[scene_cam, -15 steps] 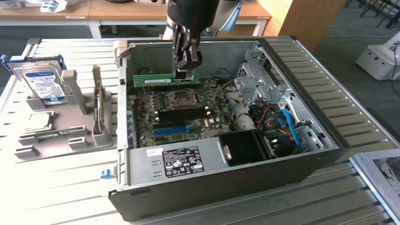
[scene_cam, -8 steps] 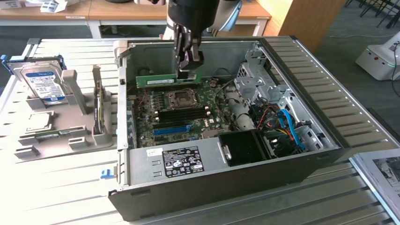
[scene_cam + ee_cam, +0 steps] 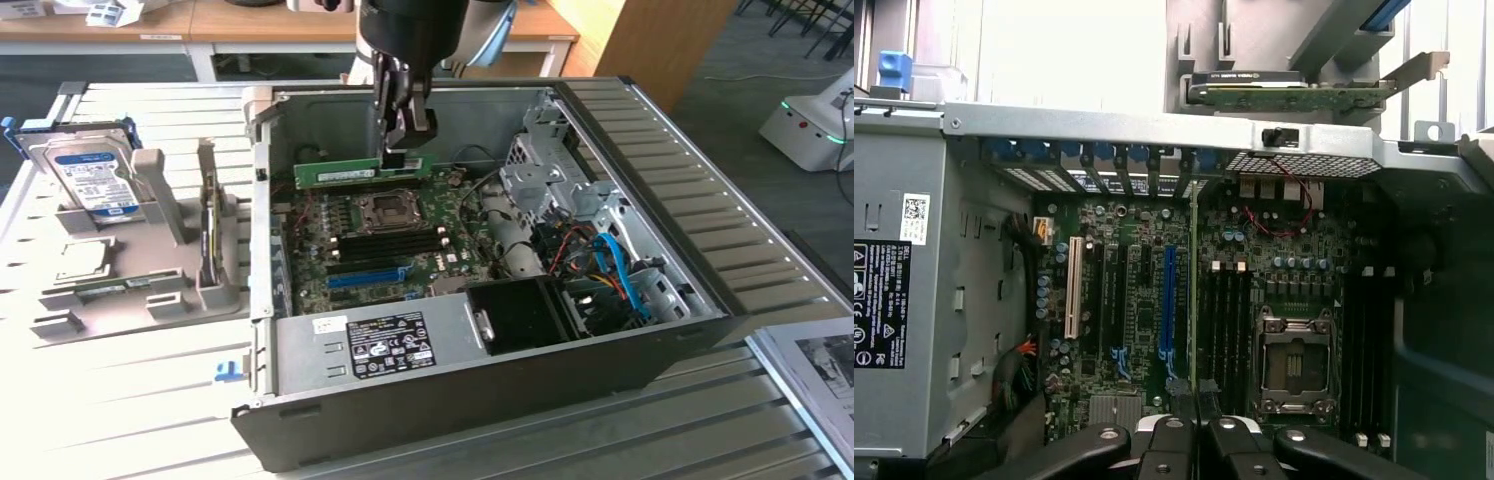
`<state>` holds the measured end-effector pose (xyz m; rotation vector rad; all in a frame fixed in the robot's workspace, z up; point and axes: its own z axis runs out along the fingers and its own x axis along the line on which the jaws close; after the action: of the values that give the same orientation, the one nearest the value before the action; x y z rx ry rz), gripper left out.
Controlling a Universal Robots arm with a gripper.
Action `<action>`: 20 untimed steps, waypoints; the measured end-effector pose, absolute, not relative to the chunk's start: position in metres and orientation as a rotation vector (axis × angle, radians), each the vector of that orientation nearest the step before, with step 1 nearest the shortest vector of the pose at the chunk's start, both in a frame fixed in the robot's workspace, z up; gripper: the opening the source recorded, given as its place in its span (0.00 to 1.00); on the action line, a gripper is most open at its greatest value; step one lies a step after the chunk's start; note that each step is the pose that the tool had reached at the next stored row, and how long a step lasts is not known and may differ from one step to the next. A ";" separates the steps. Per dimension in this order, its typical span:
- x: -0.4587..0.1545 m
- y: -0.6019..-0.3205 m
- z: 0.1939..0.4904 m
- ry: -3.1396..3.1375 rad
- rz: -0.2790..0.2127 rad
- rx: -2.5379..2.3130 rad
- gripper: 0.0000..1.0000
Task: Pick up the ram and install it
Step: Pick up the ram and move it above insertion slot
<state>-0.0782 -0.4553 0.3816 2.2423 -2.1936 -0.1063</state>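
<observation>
One gripper [image 3: 396,158] [image 3: 1197,425], mine, is clenched on one ram [image 3: 360,172] [image 3: 1194,280], a green stick gripped by its long edge nearer one end. The stick hangs level beneath my fingers, inside one open computer case [image 3: 641,340]. I cannot tell whether it touches anything below.

Directly beneath my grip lies one motherboard [image 3: 374,250]. On it, nearest my fingertips, sits one CPU socket [image 3: 390,207] [image 3: 1292,360]. Just beyond it is a bank of four black memory slots [image 3: 387,243] [image 3: 1226,320], then one blue slot [image 3: 363,277] [image 3: 1168,300].

Farther from me, one labelled power supply [image 3: 380,345] lies against the case wall. Well apart, outside the case, one hard drive [image 3: 91,178] stands upright in one grey stand [image 3: 134,270].
</observation>
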 end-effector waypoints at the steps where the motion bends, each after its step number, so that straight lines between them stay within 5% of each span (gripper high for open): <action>1: -0.078 -0.455 0.382 -2.194 -0.106 2.242 0.12; 20: -0.046 -0.455 0.382 -2.194 -0.106 2.242 0.12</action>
<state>-0.0459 -0.4553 0.3816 2.2422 -2.1937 -0.1063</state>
